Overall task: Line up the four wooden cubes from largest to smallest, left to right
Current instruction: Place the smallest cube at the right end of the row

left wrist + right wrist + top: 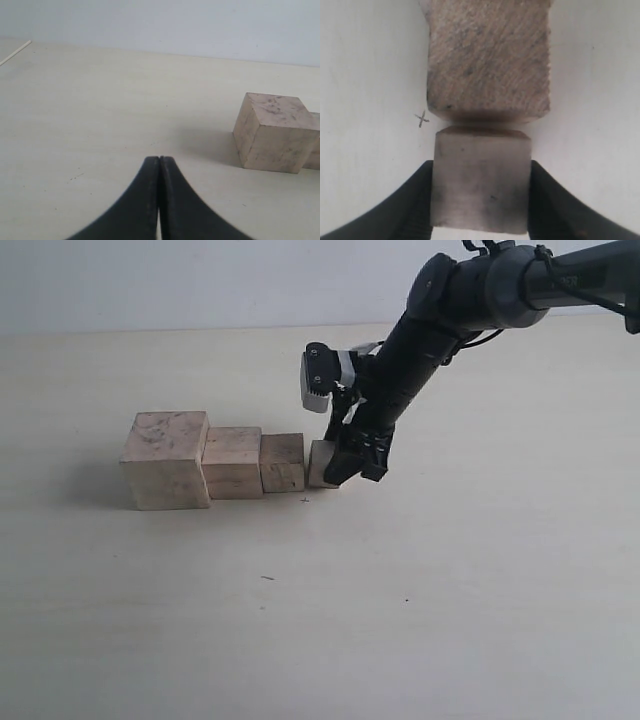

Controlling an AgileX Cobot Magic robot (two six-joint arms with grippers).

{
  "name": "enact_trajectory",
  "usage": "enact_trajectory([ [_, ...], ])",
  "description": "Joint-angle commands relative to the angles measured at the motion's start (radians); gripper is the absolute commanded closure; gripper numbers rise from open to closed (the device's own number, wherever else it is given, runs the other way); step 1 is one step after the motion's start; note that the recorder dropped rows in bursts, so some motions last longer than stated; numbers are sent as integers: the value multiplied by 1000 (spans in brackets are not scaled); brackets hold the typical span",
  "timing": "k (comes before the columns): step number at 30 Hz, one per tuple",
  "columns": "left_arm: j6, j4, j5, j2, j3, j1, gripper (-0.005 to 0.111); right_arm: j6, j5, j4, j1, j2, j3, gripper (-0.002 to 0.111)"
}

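Note:
The four wooden cubes stand in a row on the pale table. From left to right they are the largest (165,458), with dark speckles on top, the second (232,462), the third (282,462) and the smallest (319,462). My right gripper (345,468) reaches down from the upper right and is shut on the smallest cube (480,175). Its black fingers (420,200) press both sides of that cube. The cube sits just short of the third cube (487,60). My left gripper (159,160) is shut with nothing in it, well above the table, with the largest cube (275,132) ahead to one side.
A small pencil cross (422,119) marks the table beside the smallest cube. The table's far edge meets a pale wall (200,280). A thin white strip (15,52) lies at the table's edge in the left wrist view.

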Motion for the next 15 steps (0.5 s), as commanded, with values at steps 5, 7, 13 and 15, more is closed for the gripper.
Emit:
enact_trajectory([
  [5,-5,2,-12,-6,4,-6,107,-11,-17,28,0,23,0,103],
  [7,-5,2,-12,-6,4,-6,107,-11,-17,28,0,23,0,96],
  [13,-5,2,-12,-6,4,-6,107,16,-15,28,0,23,0,70],
  [15,-5,2,-12,-6,4,-6,107,23,-11,37,0,21,0,61],
])
